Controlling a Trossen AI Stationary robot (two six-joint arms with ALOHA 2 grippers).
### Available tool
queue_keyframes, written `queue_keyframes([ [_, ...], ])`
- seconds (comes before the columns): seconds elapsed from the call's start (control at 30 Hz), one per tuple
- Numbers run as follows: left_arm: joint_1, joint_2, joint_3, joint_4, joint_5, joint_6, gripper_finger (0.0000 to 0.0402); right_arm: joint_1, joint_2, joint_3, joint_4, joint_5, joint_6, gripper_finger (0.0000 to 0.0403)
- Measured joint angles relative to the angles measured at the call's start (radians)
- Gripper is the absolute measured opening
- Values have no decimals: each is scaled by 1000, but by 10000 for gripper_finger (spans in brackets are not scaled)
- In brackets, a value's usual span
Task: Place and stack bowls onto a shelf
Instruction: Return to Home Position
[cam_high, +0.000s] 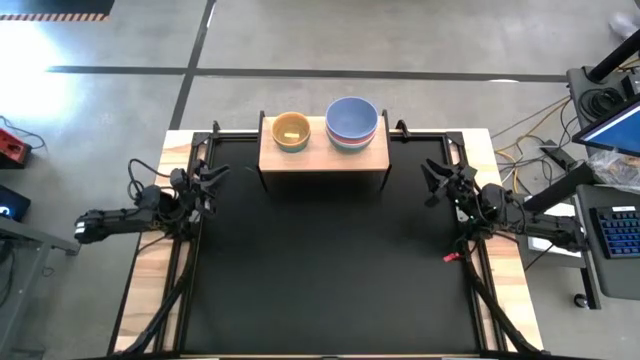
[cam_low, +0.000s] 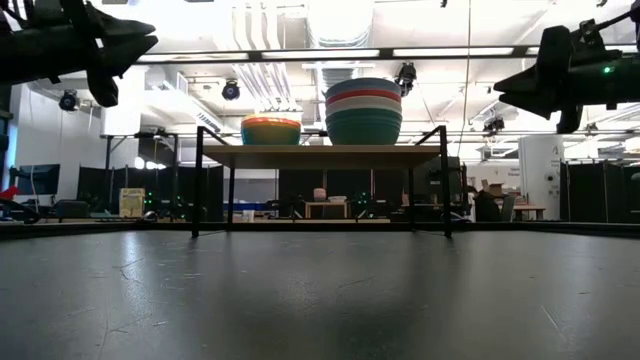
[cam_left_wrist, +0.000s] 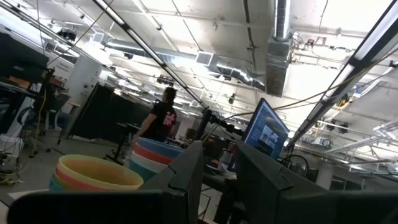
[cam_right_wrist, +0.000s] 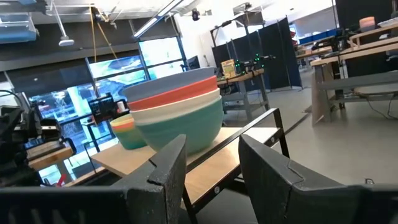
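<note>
One black desk (cam_high: 320, 285) is seen carrying one light-wood shelf (cam_high: 320, 160) at its far edge. Four large bowls (cam_high: 351, 122) are stacked on the shelf's right half, teal, white, red, then periwinkle on top, beside one smaller stack (cam_high: 291, 131) topped in yellow. Two grippers are seen released and empty: the left gripper (cam_high: 215, 176) at the desk's left edge, the right gripper (cam_high: 432, 178) at its right.

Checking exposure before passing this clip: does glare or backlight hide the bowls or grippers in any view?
Low view: ceiling lights backlight it, so the raised left gripper and right gripper, at either side, are silhouettes; the bowls read fine; the tabletop carries a sheen. High view: even light, no glare on the shelf. Left wrist view: ceiling strips blown out.
</note>
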Motion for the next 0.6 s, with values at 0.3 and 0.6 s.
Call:
queue_keyframes([
  [0.3, -1, 0, 0, -1, 0, 0, 77, 0, 26, 0, 0, 0, 0, 137],
  [0.6, -1, 0, 0, -2, 0, 0, 77, 0, 33, 0, 0, 0, 0, 137],
])
